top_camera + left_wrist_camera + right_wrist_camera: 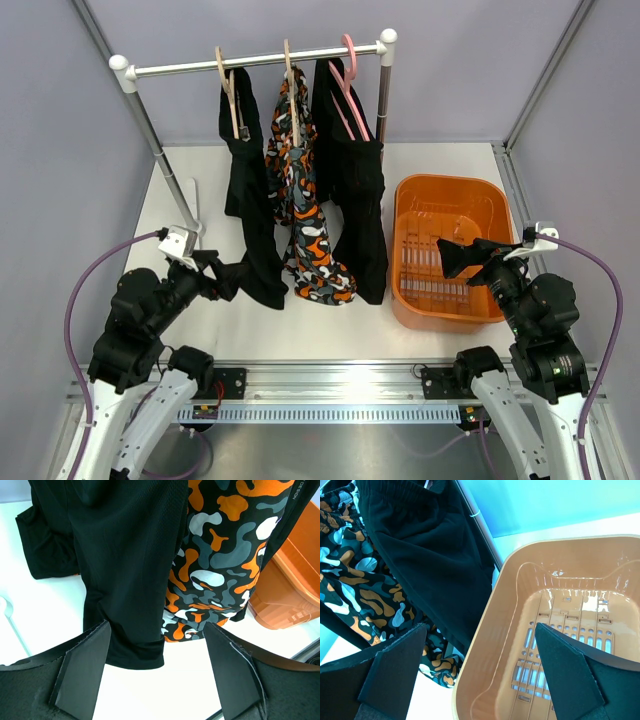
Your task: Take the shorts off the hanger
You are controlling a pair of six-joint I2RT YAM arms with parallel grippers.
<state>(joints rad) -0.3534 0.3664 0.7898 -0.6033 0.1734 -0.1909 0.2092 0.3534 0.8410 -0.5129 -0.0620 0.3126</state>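
Observation:
Three shorts hang from hangers on a white rail (255, 63): black shorts (245, 200) on a wooden hanger (230, 92), orange-patterned shorts (300, 200) in the middle, and black shorts (355, 190) on a pink hanger (350, 80). My left gripper (225, 280) is open at the lower hem of the left black shorts (125, 580). In the left wrist view the hem hangs between the tips of my left gripper (157, 670), nearer the left finger, with no grip on it. My right gripper (443, 260) stands open over the orange basket (410, 300), holding nothing.
The orange basket (520, 590) sits right of the clothes, its left rim close to the right black shorts (430, 565). The rack's slanted left pole (165, 160) runs down behind my left arm. Grey walls close in both sides.

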